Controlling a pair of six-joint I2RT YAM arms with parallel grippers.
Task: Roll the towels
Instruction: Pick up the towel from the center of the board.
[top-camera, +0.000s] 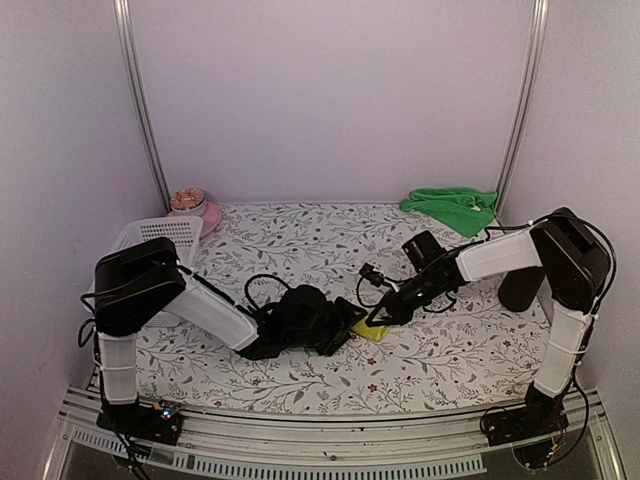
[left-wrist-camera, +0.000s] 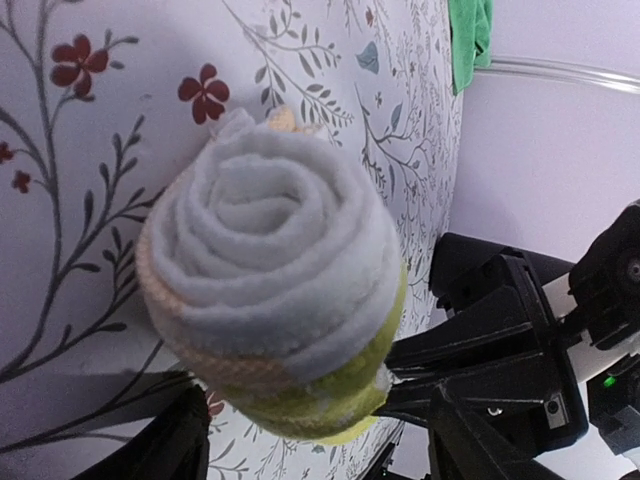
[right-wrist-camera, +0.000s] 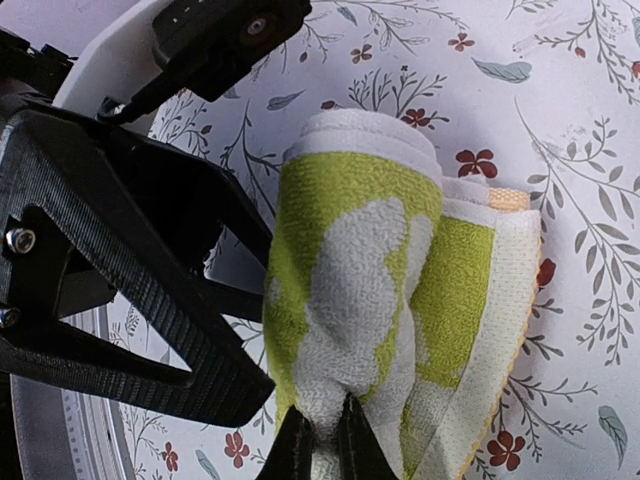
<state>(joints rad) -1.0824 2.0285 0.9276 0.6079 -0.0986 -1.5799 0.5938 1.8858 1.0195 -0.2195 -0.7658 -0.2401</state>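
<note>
Mid-table, on the floral-print table, the yellow-lime towel lies rolled into a tight cylinder between the two grippers. Left wrist view looks at it end-on: pale spiral of layers in the middle, lime and a thin orange edging around the outside. Right wrist view shows its side, lime with pale white patches, the outer flap wrapped round and its edge running down the right side. Right gripper: fingertips pressed together on a fold of the yellow-lime towel at the near end of the roll, so it is clamped on the cloth. Left gripper: jaws apart, one black finger on each side of the roll's other end; whether either finger touches the cloth cannot be told. Both arms reach inward and meet at the roll. Green towel lies crumpled and unrolled at the far right corner of the table, well apart from both grippers. White mesh basket sits at the far left, with the pink bowl just behind it.
</note>
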